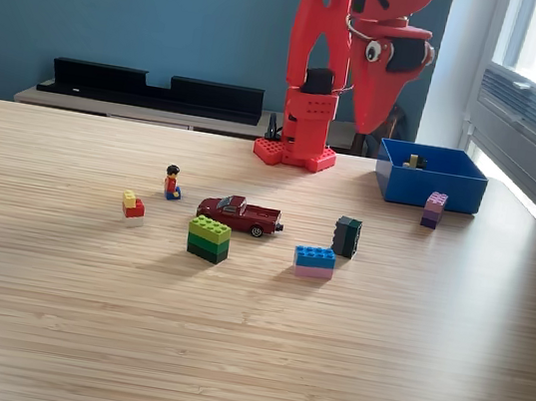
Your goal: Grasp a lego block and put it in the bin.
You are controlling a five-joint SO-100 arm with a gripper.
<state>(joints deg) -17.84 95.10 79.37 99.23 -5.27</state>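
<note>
Pincer hangs clenched and empty beside the bin; loose blocks and a toy car dot the worktop.

Views: one exterior view was supplied.
Position: it was placed low at the table's near edge.
Facing: it was aimed across toward the arm's base and blue wall.
</note>
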